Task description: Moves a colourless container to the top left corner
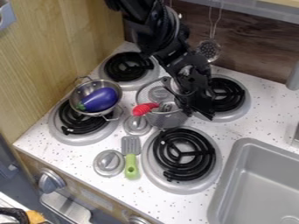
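Silver metal mesh basket [167, 119] is seen at frame centre, beside black robot gripper [198, 113]; opening and hold cannot be told. Basket is judged light, stiff-rimmed; should be grasped at 1 rim side.

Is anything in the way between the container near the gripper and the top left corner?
Nothing upright that I can see: the low top left burner lies that way from the container, and the pot sits left of the path.
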`<action>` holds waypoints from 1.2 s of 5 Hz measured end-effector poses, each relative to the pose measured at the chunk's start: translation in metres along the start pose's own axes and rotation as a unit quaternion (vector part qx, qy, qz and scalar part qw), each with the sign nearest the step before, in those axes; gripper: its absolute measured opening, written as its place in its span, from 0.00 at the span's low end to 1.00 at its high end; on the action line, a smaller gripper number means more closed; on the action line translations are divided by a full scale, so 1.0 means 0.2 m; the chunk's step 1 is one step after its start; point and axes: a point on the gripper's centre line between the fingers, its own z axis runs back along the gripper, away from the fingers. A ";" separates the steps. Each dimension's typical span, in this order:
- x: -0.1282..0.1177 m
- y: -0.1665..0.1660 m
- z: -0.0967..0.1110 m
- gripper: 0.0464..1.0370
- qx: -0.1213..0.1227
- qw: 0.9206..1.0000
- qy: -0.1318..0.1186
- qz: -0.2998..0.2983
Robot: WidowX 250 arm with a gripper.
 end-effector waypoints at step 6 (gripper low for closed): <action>0.22 0.38 0.09 0.04 0.062 0.990 -0.033 -0.123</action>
